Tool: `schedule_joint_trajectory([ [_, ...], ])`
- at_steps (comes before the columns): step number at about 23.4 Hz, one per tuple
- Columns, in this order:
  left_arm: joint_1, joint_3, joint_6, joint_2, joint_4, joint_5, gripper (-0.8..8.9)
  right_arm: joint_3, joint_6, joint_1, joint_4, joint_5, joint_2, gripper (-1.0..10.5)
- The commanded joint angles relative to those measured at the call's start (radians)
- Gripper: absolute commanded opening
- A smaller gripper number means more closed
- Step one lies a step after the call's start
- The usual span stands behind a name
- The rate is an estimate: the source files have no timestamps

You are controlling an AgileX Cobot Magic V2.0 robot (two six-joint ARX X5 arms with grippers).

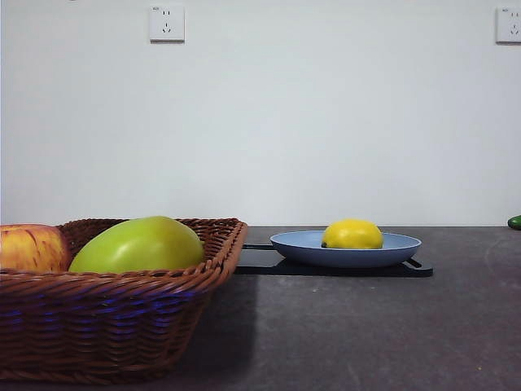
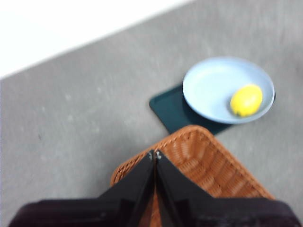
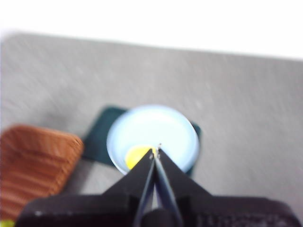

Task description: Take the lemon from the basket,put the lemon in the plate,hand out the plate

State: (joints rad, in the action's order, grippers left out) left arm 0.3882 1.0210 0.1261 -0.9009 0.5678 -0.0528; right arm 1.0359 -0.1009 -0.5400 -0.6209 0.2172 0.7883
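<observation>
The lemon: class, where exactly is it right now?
In the front view the lemon lies in the blue plate on the black tray, right of the basket.

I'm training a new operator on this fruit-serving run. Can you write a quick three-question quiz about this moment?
1. True or false: the lemon already lies in the plate.
2. What does the plate rest on? A) the basket B) a flat black tray C) the bare table
3. Fill in: both the left pincer and the right pincer are ___ and hold nothing.

Key: 1 true; 2 B; 3 shut.
</observation>
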Motion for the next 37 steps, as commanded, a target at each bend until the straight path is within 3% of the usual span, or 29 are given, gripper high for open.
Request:
schedule_joint_trajectory([
  [1,0.003,-0.145,-0.055,0.121,-0.107,-0.007,0.06,-0.143,0.015,-0.024,0.126,0.007,-0.061,0.0],
  [5,0.004,-0.380,-0.133,0.343,-0.254,-0.008,0.06,-0.421,0.015,-0.049,0.376,0.006,-0.192,0.0],
  [8,0.004,-0.446,-0.180,0.441,-0.312,-0.006,0.06,-0.517,-0.098,-0.051,0.461,0.011,-0.227,0.0],
  [13,0.004,-0.446,-0.182,0.446,-0.312,-0.003,0.08,-0.517,-0.108,-0.050,0.463,0.077,-0.228,0.0],
  [27,-0.002,-0.446,-0.179,0.492,-0.280,0.003,0.08,-0.517,-0.108,-0.050,0.463,0.077,-0.233,0.0],
  [30,-0.037,-0.449,-0.066,0.588,-0.216,0.005,0.08,-0.517,-0.108,-0.050,0.463,0.077,-0.235,0.0],
  [37,-0.204,-0.619,-0.058,0.829,-0.248,0.137,0.08,-0.517,-0.108,-0.050,0.463,0.077,-0.235,0.0],
])
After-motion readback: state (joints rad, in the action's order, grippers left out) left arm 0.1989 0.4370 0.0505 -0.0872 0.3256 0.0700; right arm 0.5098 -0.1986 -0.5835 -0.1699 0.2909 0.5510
